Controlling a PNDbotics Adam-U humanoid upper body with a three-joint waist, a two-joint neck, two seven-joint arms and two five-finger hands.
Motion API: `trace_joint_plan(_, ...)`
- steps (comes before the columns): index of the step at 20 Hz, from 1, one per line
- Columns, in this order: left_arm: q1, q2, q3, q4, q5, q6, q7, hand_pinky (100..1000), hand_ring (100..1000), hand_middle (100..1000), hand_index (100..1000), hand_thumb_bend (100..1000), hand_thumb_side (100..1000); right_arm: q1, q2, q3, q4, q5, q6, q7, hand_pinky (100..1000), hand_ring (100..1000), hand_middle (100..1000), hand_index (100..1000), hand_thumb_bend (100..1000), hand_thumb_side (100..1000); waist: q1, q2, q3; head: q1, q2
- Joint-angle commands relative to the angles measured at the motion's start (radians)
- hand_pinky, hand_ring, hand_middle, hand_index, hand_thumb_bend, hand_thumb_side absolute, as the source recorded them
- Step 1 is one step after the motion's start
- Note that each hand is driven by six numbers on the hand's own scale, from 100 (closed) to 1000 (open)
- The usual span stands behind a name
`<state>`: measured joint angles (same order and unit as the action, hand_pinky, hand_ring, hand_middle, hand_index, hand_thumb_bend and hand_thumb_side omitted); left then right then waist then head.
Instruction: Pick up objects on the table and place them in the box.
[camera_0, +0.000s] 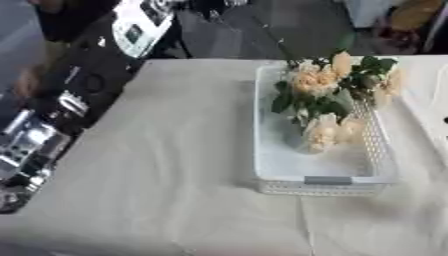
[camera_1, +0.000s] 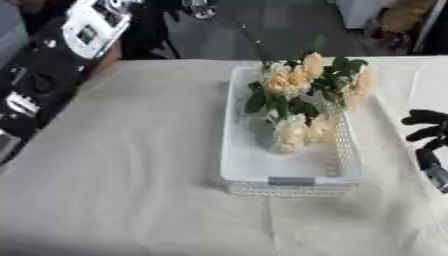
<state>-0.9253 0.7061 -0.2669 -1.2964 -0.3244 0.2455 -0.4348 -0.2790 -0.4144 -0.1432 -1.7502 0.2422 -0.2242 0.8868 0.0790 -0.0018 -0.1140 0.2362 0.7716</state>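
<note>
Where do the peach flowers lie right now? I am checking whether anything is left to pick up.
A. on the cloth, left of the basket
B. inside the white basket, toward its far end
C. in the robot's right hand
B: the peach flowers lie inside the white basket, bunched at its far end, while the right hand holds nothing.

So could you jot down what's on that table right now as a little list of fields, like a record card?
surface: table under a cream cloth
box: white openwork basket, right of centre
contents: bunch of peach flowers with green leaves, lying in the far half of the basket
right hand: black fingers at the right edge, beside the basket, holding nothing
left hand: raised, near the top edge of the view
left of table: dark equipment
</note>
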Motion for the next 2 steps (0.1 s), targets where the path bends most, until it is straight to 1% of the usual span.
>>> trace_joint_plan(1,0.017,0.091,0.059,-0.162,-0.02,-0.007,0.03,734,798,847,855,414,827,-0.009,-0.027,-0.012,-0.017,0.003,-0.015,0.02,651,776,868,984,100,466,-0.003,-0.012,0.003,-0.007,-0.002)
trace_joint_plan(2,0.043,0.106,0.086,-0.227,-0.02,-0.012,0.046,719,788,845,864,491,788,-0.01,-0.026,-0.013,-0.017,0.003,-0.014,0.02,651,776,869,986,100,468,-0.004,-0.011,0.003,-0.008,-0.002)
